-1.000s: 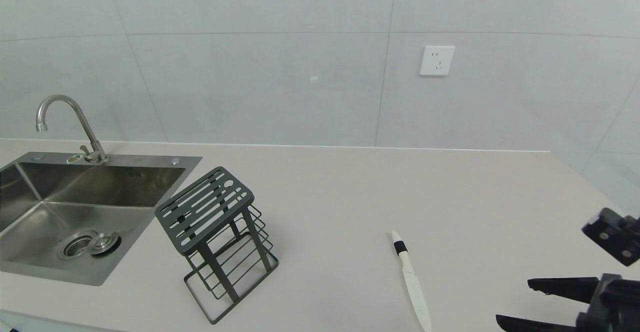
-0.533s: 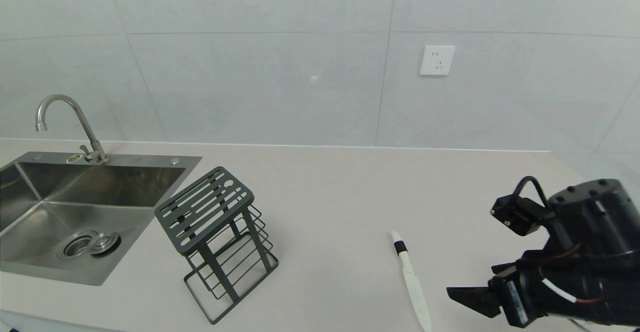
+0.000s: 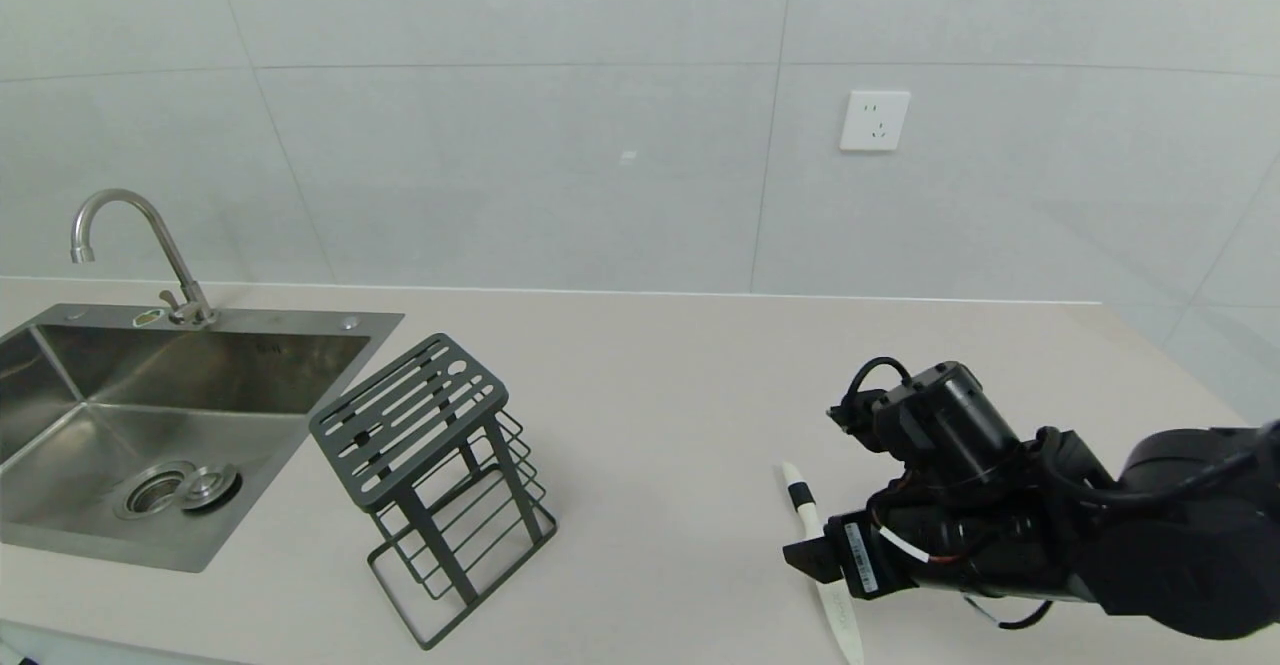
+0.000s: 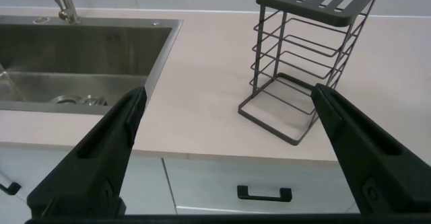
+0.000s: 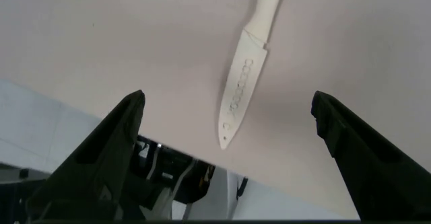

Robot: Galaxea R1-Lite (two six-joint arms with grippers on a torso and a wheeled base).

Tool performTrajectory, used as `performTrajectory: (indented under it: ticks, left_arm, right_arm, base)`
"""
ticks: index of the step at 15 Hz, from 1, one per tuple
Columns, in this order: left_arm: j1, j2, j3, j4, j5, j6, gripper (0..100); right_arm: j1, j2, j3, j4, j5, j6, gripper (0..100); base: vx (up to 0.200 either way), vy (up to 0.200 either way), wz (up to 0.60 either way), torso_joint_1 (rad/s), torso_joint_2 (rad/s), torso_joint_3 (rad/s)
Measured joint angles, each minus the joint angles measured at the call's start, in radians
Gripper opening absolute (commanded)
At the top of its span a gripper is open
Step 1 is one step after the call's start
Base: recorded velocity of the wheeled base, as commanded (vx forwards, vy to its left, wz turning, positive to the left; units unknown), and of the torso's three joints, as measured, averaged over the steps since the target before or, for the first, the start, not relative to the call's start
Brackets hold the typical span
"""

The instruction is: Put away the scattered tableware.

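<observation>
Knife (image 3: 803,505) lies flat on the table (image 3: 650,395) by the near edge, right of the middle and well apart from the slotted rack (image 3: 430,415). White handle with a dark band points at the far edge. In the right wrist view the blade (image 5: 246,83) tip sits close to the near edge.

Change: over the last second the right arm swung in from the near right corner. The right tool (image 5: 227,96) is now over the blade with its fingers spread wide, one on each side, nothing held. Not touching the knife as far as can be told. Knife and rack have not moved; the head camera has not shifted.

Left tool (image 4: 229,88) is wide too and empty, low in front of the near edge, facing the rack (image 4: 313,49) and the sink (image 4: 81,56).

Judged: reach nearly done, grasp not yet made, so the task is early. Next move looks like a descent and close. The tool is over the blade, not the handle, and a thin flat blade on the table may slip or be pushed off the edge. After that the knife goes into a rack slot, probably.
</observation>
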Motion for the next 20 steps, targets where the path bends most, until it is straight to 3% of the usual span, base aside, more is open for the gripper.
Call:
performTrajectory:
  ticks: [8,20]
  left_arm:
    - [0.000,0.000,0.000,-0.001,0.000,-0.001,100]
    - [0.000,0.000,0.000,-0.001,0.001,-0.003,100]
  right_arm:
    - [0.033,0.190,-0.011,-0.091,-0.146,-0.010,100]
    - [-0.018,0.272,-0.042,-0.121,-0.156,-0.061,100]
  base:
    - [0.000,0.000,0.00,0.000,0.00,0.000]
    - [0.000,0.000,0.00,0.000,0.00,0.000]
